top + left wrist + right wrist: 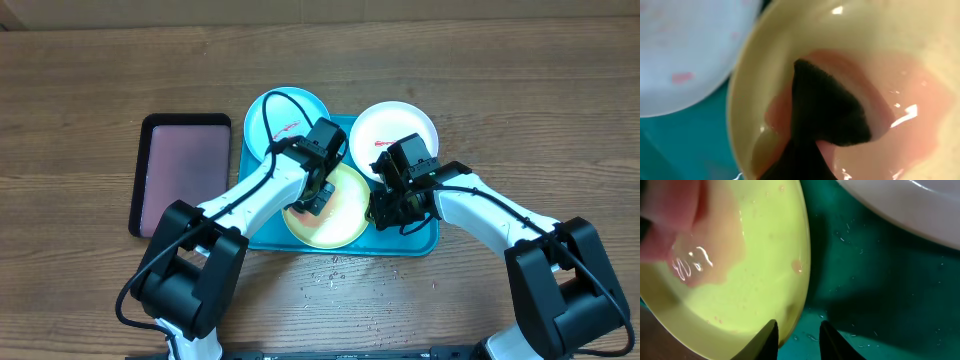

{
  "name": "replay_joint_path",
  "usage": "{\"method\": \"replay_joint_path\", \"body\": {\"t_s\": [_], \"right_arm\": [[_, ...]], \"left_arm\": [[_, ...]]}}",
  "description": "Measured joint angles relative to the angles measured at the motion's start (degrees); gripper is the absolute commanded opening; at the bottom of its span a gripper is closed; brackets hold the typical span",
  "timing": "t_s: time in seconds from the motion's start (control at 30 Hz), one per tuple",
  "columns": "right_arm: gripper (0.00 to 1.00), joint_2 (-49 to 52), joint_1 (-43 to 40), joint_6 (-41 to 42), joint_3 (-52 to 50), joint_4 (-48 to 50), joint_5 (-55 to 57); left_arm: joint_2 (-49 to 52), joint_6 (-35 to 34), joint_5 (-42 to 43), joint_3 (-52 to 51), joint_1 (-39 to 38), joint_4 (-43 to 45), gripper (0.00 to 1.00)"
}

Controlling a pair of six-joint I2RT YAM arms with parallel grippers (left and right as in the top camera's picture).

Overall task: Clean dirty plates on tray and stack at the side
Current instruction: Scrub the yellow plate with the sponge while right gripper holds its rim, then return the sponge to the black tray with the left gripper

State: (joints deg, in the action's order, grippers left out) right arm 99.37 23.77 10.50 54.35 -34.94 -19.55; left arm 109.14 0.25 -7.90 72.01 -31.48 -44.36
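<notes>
Yellow-green plate (345, 225) sits low-centre on turquoise tray (415, 243), pinkish water pooled in it. Dark sponge (825, 110) pressed on plate under left gripper (318, 195); sponge hides its jaws, grip impossible to tell. Right gripper (797, 330) at plate's right rim, jaws narrowly apart, rim between them, nothing clamped. Light blue plate (265, 120) and white plate (395, 128) on tray's far edge, both red-smeared. Judgement: early, nothing stacked aside, first scrub under way. Black-rimmed tray (185, 170) left on table (520, 80).
</notes>
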Motion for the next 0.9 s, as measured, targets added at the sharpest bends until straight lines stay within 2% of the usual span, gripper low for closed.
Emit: {"method": "replay_joint_path", "body": {"t_s": [0.13,0.37,0.57,0.7,0.9], "right_arm": [[0.29,0.0,0.0,0.0,0.0,0.0,0.0],[0.29,0.0,0.0,0.0,0.0,-0.1,0.0],[0.29,0.0,0.0,0.0,0.0,-0.1,0.0],[0.29,0.0,0.0,0.0,0.0,-0.3,0.0],[0.29,0.0,0.0,0.0,0.0,-0.6,0.0]], "left_arm": [[-1.4,-1.0,-0.3,1.1,0.0,-0.4,0.04],[-5.1,1.7,11.9,2.3,0.1,-0.3,0.04],[-3.5,4.5,15.7,2.3,0.1,-0.4,0.04],[-0.2,4.3,14.0,2.2,0.1,-1.0,0.04],[0.9,-0.4,5.0,2.2,0.1,-1.9,0.04]]}}
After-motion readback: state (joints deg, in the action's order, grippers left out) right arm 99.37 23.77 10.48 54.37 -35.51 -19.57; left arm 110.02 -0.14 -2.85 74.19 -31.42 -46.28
